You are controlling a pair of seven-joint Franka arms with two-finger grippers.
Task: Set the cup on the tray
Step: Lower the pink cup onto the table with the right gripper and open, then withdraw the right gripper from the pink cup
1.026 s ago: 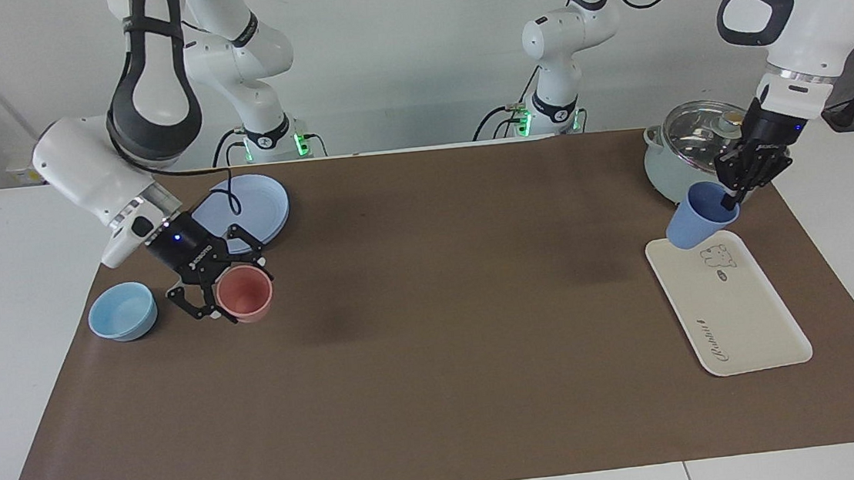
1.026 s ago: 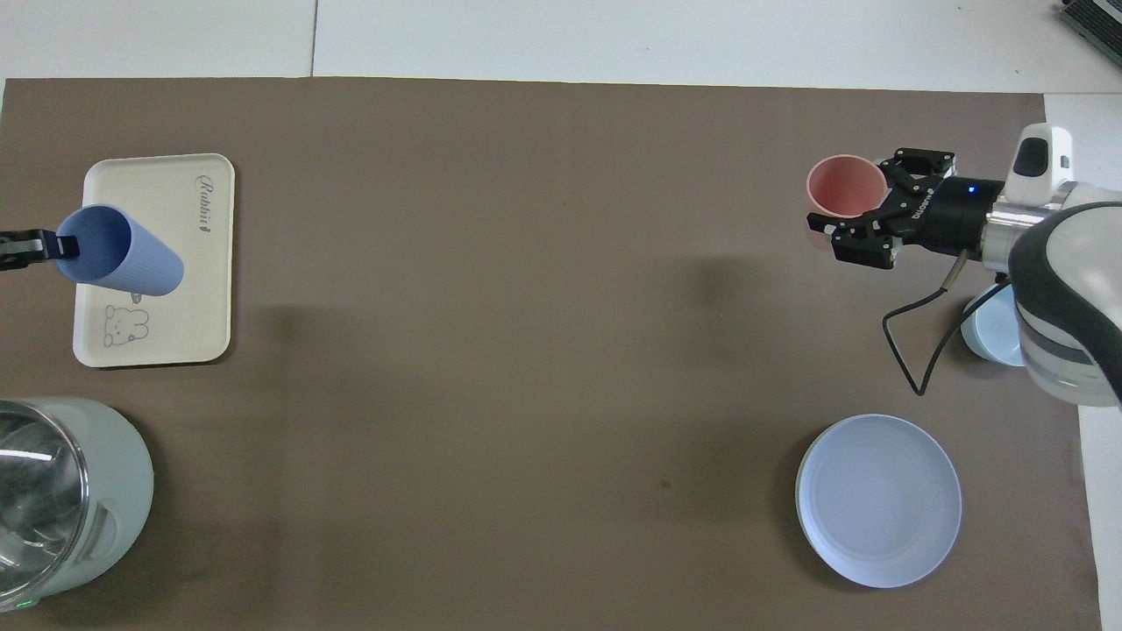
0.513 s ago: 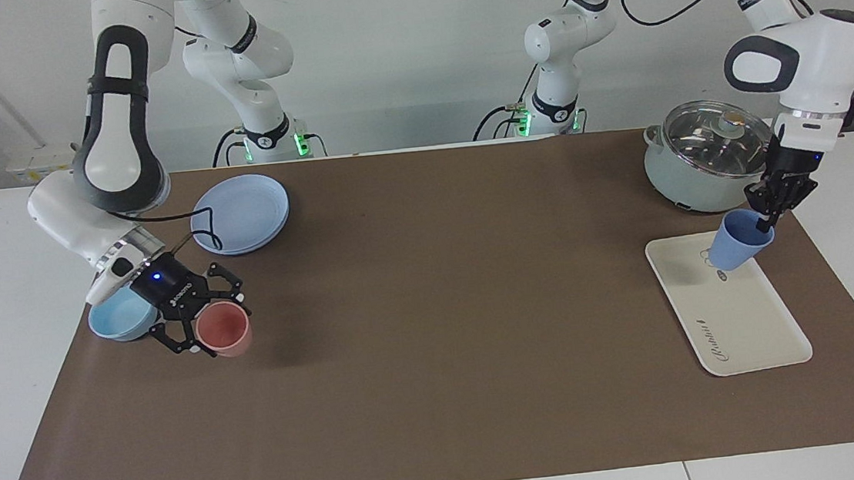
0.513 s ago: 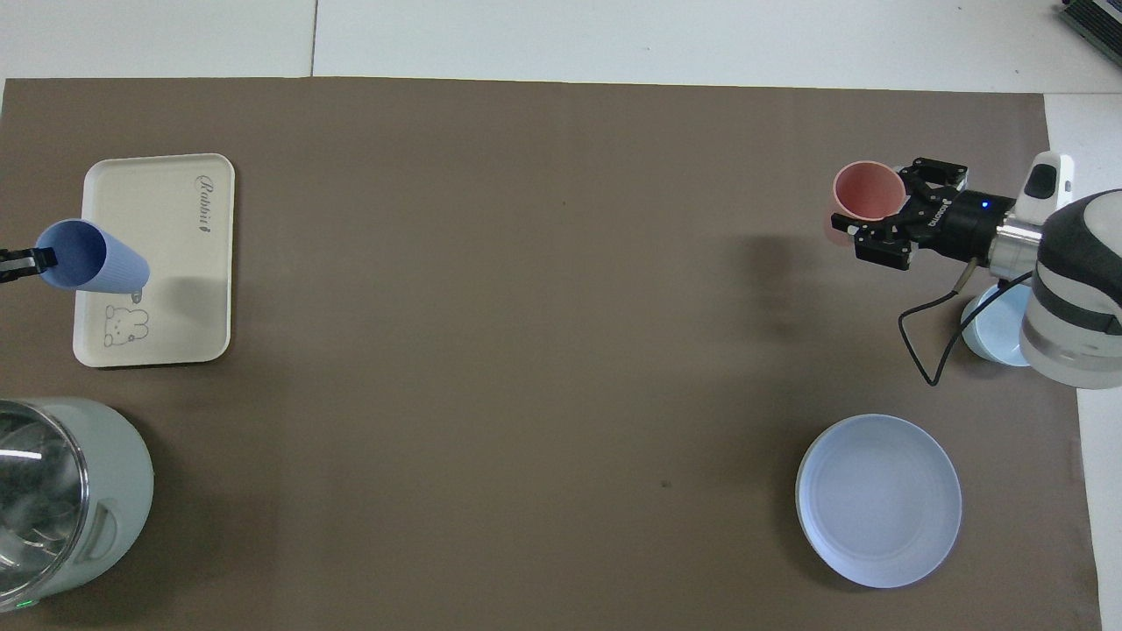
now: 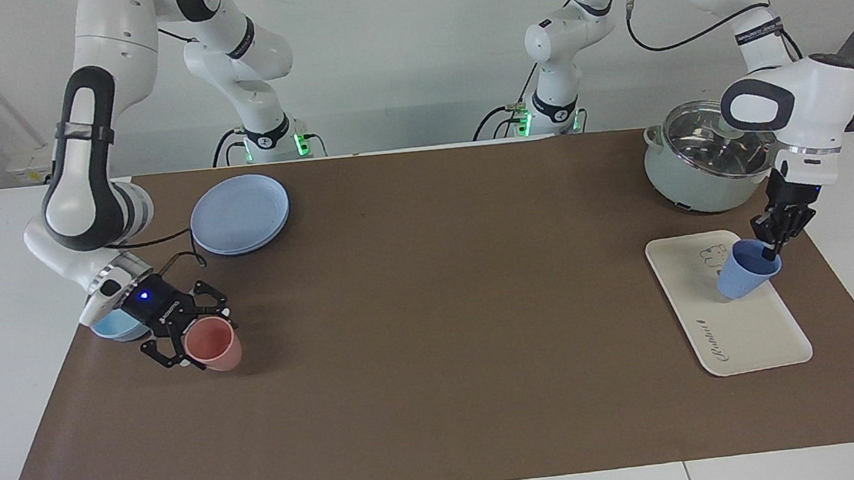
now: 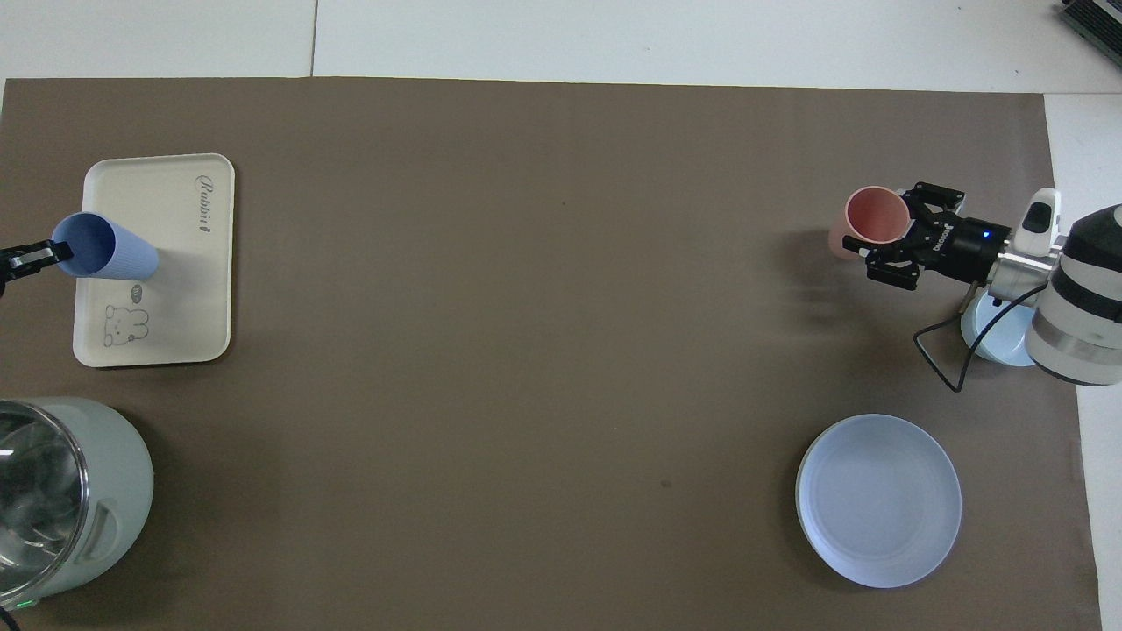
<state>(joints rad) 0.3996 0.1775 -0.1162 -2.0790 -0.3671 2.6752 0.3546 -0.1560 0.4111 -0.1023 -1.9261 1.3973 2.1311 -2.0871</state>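
Observation:
The blue cup [image 5: 743, 279] [image 6: 110, 257] hangs tilted over the middle of the cream tray [image 5: 752, 335] [image 6: 175, 210], its base at or just above the tray's surface. My left gripper [image 5: 770, 247] [image 6: 39, 255] is shut on the cup's rim at the side toward the left arm's edge of the table. My right gripper [image 5: 192, 334] [image 6: 903, 238] is closed around a pink cup [image 5: 214, 346] [image 6: 872, 219], which tilts low over the brown mat at the right arm's end.
A light-blue bowl [image 5: 111, 327] [image 6: 999, 337] sits beside the right gripper, partly under its wrist. A round blue plate [image 5: 241, 212] [image 6: 878, 499] lies nearer to the robots. A lidded pale-green pot [image 5: 702, 158] [image 6: 61, 499] stands nearer to the robots than the tray.
The left gripper has come down with the blue cup, to low over the tray's middle. The right gripper has lowered the pink cup and carried it toward the right arm's edge of the table.

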